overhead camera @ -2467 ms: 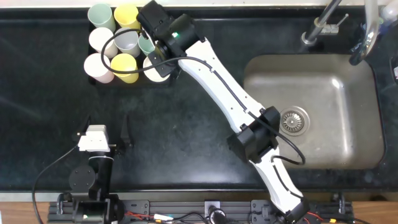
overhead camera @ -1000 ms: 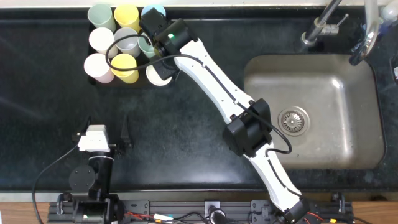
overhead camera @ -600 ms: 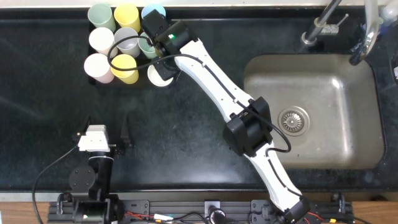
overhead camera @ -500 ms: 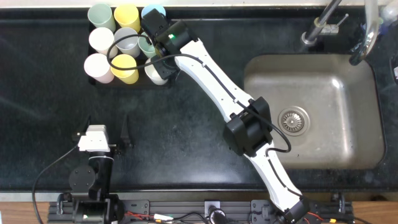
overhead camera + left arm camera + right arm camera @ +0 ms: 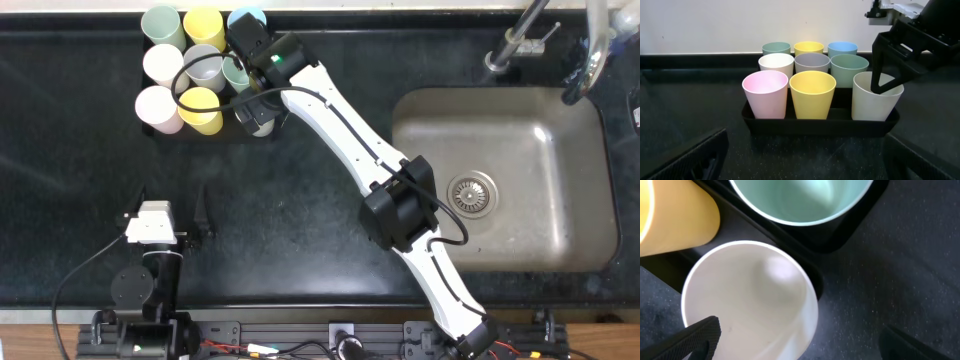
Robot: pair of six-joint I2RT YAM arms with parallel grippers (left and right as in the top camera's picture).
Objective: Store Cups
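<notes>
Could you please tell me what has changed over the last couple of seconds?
The right gripper drew back slightly towards the arm bases, uncovering the blue cup, and the white cup shifted with it; it now stands in a corner slot of the tray, jaws open. The left gripper and the other cups stayed put.

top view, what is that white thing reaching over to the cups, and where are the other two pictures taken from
It is a robot arm, one of two at a black worktop with a sink. The top view looks straight down. The other two pictures come from a camera on each arm's wrist. The right gripper, fingers open, is right over a cream cup, one of nine in a black tray. The left gripper, also open, holds nothing and faces the tray from farther off.
</notes>
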